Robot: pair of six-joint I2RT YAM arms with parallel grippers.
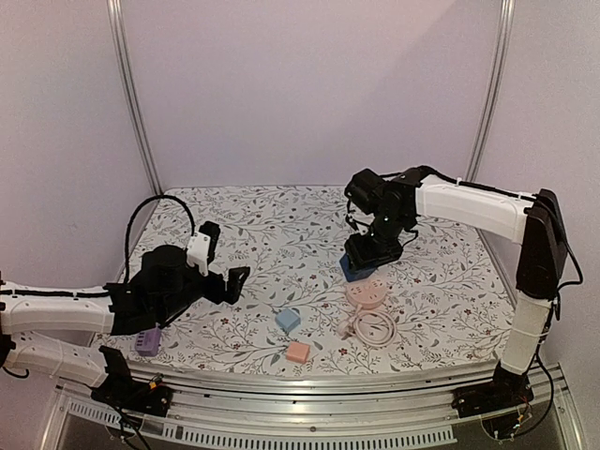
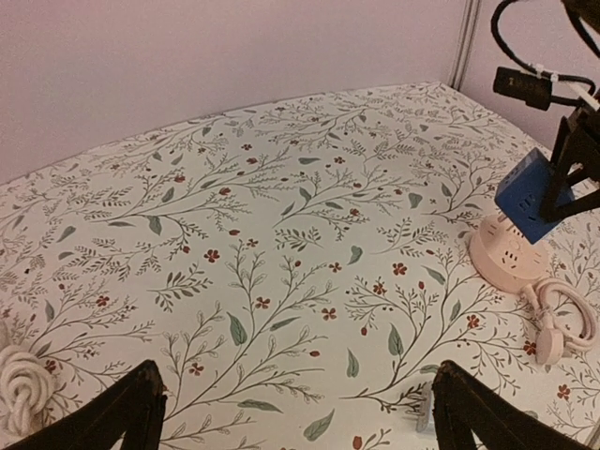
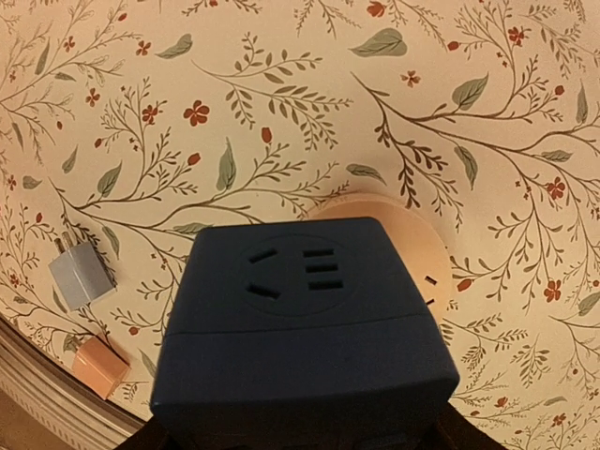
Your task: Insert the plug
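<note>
My right gripper point(image 1: 372, 246) is shut on a dark blue cube-shaped plug point(image 1: 355, 270), which hangs tilted right over the round pink socket hub point(image 1: 366, 294). In the left wrist view the blue plug point(image 2: 525, 195) leans with its prongs down at the top of the pink hub point(image 2: 504, 257); I cannot tell whether they are in the slots. In the right wrist view the plug point(image 3: 305, 319) fills the lower middle and hides most of the hub point(image 3: 417, 246). My left gripper point(image 1: 223, 255) stands open over bare cloth at the left, its fingers point(image 2: 129, 414) wide apart.
The hub's pink cable point(image 1: 370, 328) coils near the front. A light blue adapter point(image 1: 288, 320), a pink adapter point(image 1: 297, 352) and a purple adapter point(image 1: 147, 341) lie on the floral cloth. A white cord bundle point(image 2: 19, 389) lies at the left.
</note>
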